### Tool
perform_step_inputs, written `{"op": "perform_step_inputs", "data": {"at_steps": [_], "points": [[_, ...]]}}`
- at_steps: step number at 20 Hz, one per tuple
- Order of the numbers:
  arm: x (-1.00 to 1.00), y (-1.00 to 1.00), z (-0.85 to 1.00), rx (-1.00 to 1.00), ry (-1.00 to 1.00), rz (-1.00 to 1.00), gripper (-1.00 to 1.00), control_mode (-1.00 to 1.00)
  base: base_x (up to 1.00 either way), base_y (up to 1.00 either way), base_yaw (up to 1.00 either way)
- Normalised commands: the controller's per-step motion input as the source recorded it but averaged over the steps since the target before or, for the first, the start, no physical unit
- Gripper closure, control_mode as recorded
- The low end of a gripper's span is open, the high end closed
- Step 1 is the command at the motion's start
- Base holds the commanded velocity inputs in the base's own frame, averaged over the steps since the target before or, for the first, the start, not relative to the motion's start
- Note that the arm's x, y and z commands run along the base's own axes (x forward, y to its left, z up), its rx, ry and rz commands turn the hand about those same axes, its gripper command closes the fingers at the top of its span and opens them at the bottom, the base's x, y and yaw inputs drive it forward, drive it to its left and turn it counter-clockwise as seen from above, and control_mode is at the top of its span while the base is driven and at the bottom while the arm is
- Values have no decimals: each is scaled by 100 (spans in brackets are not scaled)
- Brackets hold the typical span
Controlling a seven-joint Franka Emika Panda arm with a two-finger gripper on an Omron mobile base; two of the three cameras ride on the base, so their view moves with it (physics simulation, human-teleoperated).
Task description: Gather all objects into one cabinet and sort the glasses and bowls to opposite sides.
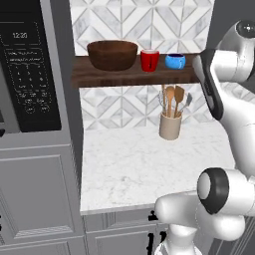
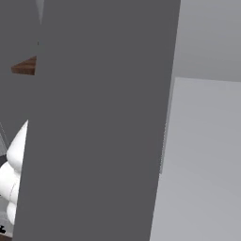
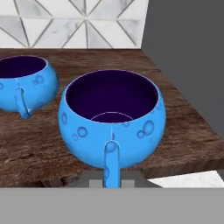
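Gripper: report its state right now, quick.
Gripper: shut on the handle of the near blue bowl, which sits on the wooden shelf.

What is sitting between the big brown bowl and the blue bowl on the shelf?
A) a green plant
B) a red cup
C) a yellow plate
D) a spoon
B: on the shelf, the red cup stands between the brown bowl and the blue bowl.
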Motion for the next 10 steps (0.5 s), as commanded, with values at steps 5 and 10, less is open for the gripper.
{"op": "perform_step_inputs", "data": {"at_steps": [5, 10], "points": [[39, -9, -11, 0, 0, 0, 100, -100, 0, 0, 0], [37, -11, -9, 0, 0, 0, 100, -100, 0, 0, 0]]}}
